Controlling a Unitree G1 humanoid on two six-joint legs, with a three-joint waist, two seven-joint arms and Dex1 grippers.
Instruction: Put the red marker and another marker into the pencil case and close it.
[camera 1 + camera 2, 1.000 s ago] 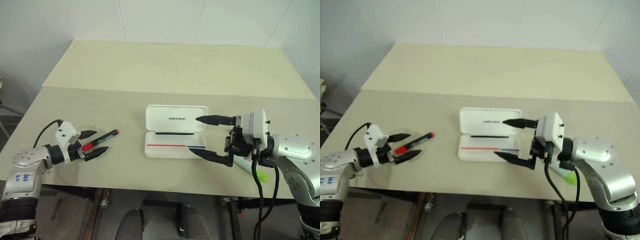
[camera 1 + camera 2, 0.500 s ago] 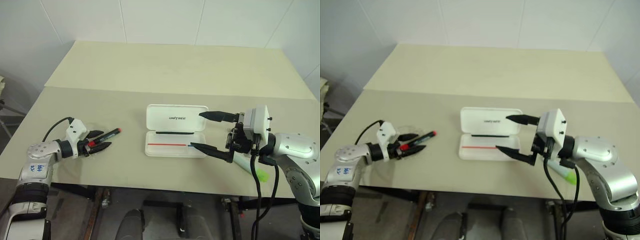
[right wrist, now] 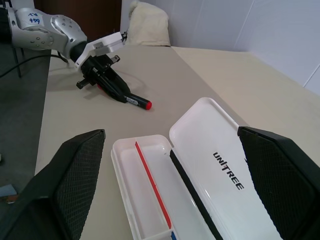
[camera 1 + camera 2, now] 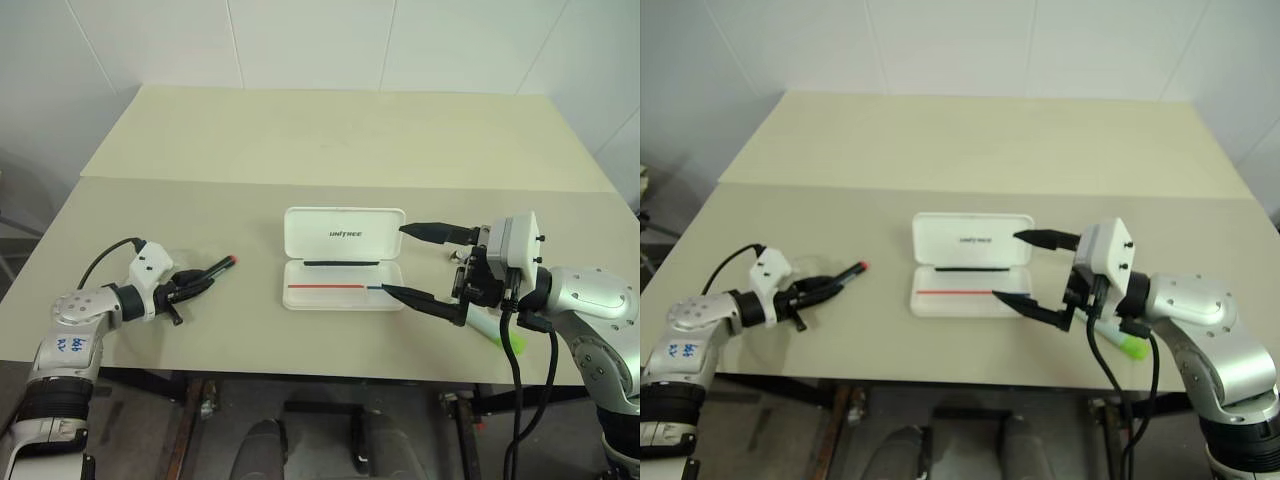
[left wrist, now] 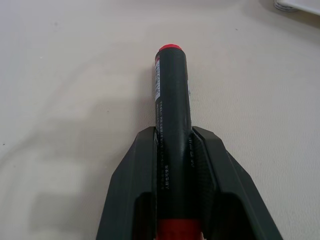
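**Now gripping the red marker, with the case waiting open**

Our left gripper [image 5: 175, 150] has its two fingers pressed against the barrel of the red marker [image 5: 171, 95], which lies low over the table [image 4: 200, 140] with its red end pointing out toward the pencil case [image 4: 343, 260]. We hold it around the middle, so only the front part of the barrel sticks out ahead; we judge it could pivot or slip in a lift, or catch the case's near wall on the way in.

Our right gripper [image 4: 432, 262] hovers spread wide beside the case's right end, holding nothing. The case lies open, lid flat behind the tray. Another marker [image 4: 1118, 340] lies at the table's front edge under our right arm, where a careless sweep could knock it off.
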